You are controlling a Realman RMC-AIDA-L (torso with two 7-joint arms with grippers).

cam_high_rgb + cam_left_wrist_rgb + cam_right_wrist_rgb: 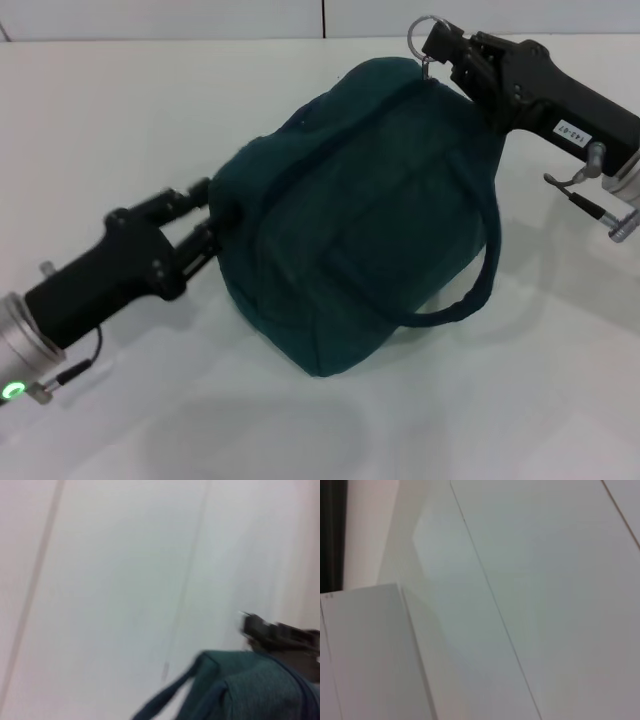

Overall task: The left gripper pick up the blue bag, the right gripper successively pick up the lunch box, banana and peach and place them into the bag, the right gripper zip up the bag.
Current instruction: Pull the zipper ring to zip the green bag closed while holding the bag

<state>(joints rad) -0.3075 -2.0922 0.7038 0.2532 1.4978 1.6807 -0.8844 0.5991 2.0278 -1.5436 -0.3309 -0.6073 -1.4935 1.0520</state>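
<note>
**Soft bag held at one end, zip at the far corner**

The blue bag [350, 210] sits bulging on the white desk [120, 130], slumped between the two arms. It is limp fabric, so it will sag and fold wherever it is not supported, and its full shape suggests some weight inside. The firm places to take hold are the seam ends, the loop handle [470, 290] hanging down its near side, and the metal zipper ring [425, 35] at its upper far corner.

The left pincer [212, 215] is pressed against the bag's left end; its fingers are opening there, though the tips are sunk in the dark fabric. The right pincer [435, 48] is at the top right corner, clamped at the zipper ring, which stands up above its tip.

The lunch box, banana and peach are not visible anywhere, presumably inside. The zip line itself is hard to trace on the dark cloth, so how far it is closed cannot be judged. The left wrist view shows only a blurred corner of the bag, and the right wrist view shows only pale surfaces.
</note>
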